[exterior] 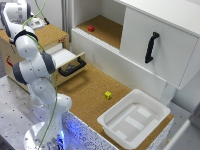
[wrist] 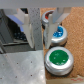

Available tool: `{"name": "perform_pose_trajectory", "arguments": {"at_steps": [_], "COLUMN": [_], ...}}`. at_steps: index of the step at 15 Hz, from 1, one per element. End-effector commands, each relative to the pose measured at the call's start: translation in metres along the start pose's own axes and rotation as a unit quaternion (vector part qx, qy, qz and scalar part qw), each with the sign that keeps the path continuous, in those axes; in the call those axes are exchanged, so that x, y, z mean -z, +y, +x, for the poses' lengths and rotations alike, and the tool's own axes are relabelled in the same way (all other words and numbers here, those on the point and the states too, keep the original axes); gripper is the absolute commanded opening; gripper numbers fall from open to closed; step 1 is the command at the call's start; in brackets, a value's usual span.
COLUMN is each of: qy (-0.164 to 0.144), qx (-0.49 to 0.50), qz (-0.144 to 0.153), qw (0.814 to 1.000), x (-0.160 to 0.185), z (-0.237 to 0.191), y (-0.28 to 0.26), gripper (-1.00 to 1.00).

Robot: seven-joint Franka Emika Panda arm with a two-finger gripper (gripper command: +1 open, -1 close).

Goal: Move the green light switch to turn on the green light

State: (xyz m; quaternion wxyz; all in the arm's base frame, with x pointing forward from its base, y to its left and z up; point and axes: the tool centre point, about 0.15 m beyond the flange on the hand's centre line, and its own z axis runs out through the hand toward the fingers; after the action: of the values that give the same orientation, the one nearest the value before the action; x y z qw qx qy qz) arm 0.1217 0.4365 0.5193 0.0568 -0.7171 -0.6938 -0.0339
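Observation:
In the wrist view a round green light [wrist: 59, 57] in a grey ring sits on the cork top, with a blue light [wrist: 57, 34] just beyond it and part of a red one [wrist: 47, 16] further on. My gripper [wrist: 42, 42] hangs open just above them, one finger [wrist: 30, 30] beside a dark recess and the other [wrist: 56, 20] over the blue light. I cannot make out the green light switch itself. In the exterior view the gripper [exterior: 35, 22] is over the wooden box [exterior: 50, 36] at the far left, and the arm hides the lights.
A drawer [exterior: 70, 62] with a black handle stands pulled out of the box. A white cabinet with a black door handle [exterior: 151, 47] holds a red block [exterior: 91, 28]. On the cork table lie a yellow-green block [exterior: 108, 95] and a white tray [exterior: 134, 119].

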Motion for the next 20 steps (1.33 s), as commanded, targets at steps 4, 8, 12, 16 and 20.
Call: {"name": "perform_pose_trajectory", "arguments": {"at_steps": [4,8,12,16,20], "qy": [0.017,0.018,0.028,0.030,0.039], "qx": [-0.024,-0.038,-0.053,-0.055,-0.036], "qz": [-0.016,-0.020,-0.009,-0.003,-0.039], "qw": [0.999,0.999,0.998,0.998,0.998], "x": [-0.047,-0.063,-0.079,-0.086,-0.006], "z": [0.014,0.009,0.005,-0.001,0.004], "y": [0.019,0.031,0.037,0.030,0.017], "gripper": [-1.00,-1.00,-1.00,-1.00,1.00]}}
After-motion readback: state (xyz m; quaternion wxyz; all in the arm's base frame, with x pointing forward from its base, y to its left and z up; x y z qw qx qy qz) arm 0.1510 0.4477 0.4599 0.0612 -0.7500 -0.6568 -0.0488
